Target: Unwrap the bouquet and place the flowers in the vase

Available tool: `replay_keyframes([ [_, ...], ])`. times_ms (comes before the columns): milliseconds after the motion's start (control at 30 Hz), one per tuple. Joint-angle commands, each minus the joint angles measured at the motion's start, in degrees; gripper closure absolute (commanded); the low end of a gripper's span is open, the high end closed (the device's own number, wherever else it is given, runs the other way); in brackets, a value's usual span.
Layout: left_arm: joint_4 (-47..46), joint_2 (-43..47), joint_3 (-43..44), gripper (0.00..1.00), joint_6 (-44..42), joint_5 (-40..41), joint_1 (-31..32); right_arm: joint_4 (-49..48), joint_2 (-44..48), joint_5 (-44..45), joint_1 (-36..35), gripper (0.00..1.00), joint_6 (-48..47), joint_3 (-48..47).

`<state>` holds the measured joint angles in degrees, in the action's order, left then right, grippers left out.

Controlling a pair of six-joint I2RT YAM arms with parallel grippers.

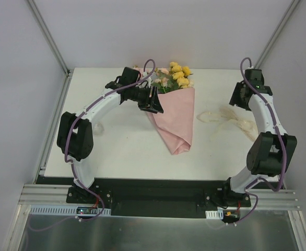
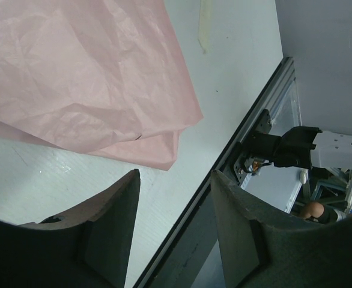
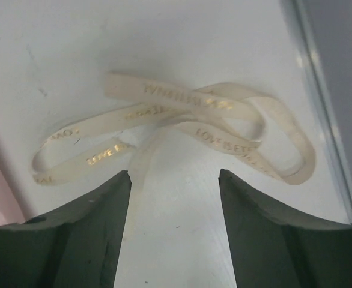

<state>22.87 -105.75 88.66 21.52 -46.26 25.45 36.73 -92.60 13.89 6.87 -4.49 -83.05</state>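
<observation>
So the white table [image 1: 116, 151] is taking up most of the overhead view, and everything's placed around the bouquet [image 1: 175, 117], which is lying flat in the middle. The left arm [image 1: 98, 104] is arching up from the near edge and bending over toward the bouquet's left side, wrist pointing at the upper edge of the wrap. The right arm [image 1: 265, 117] is folding up well off to the bouquet's right, elbow low and wrist angling down at the tabletop.

The bouquet is sitting with its pointed tip toward the arms, and the flowers [image 1: 178, 73] are poking out the far end, yellow and pink ones. Its pink paper [image 2: 86, 78] is looking crinkly and folded over.

To the right of the bouquet and not touching it, a cream ribbon [image 1: 227, 117] with gold lettering is lying loose.

The left gripper [image 2: 175, 177] is hovering just beside the paper's edge, fingers spread with nothing between them. The right gripper [image 3: 175, 175] is hanging over the ribbon, jaws apart too, not pinching it.
</observation>
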Motion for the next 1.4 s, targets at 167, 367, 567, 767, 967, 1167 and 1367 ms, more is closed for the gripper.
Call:
replay_keyframes([
  [167,-0.99,3.89,-0.24,0.5,-0.86,-1.03,0.12,-5.17,-9.17,-12.55,-13.46,0.5,8.78,0.52],
  [367,-0.9,3.89,-0.42,0.5,-0.95,-0.94,0.3,-13.0,-18.56,-22.41,-14.43,0.9,17.94,-2.02],
  [567,-0.9,3.8,-0.16,0.5,-0.69,-1.64,0.21,-13.44,-22.8,-22.77,-14.17,0.87,18.29,-3.27],
  [767,-0.99,4.15,-0.24,0.49,-0.78,-1.64,0.21,-12.91,-20.87,-20.05,-10.83,0.82,14.96,2.18],
  [967,-0.9,4.07,-0.68,0.49,-1.3,-0.59,0.21,-10.46,-14.29,-12.42,-7.05,0.78,10.65,11.14],
  [1167,-0.9,3.8,-0.42,0.49,-0.6,-1.73,0.21,-9.58,-2.62,-7.04,-2.65,0.73,6.87,20.29],
  [1367,-0.9,6.08,-0.51,0.49,-1.39,-0.24,0.12,-7.47,1.81,-8.88,-13.97,0.51,4.84,16.18],
])
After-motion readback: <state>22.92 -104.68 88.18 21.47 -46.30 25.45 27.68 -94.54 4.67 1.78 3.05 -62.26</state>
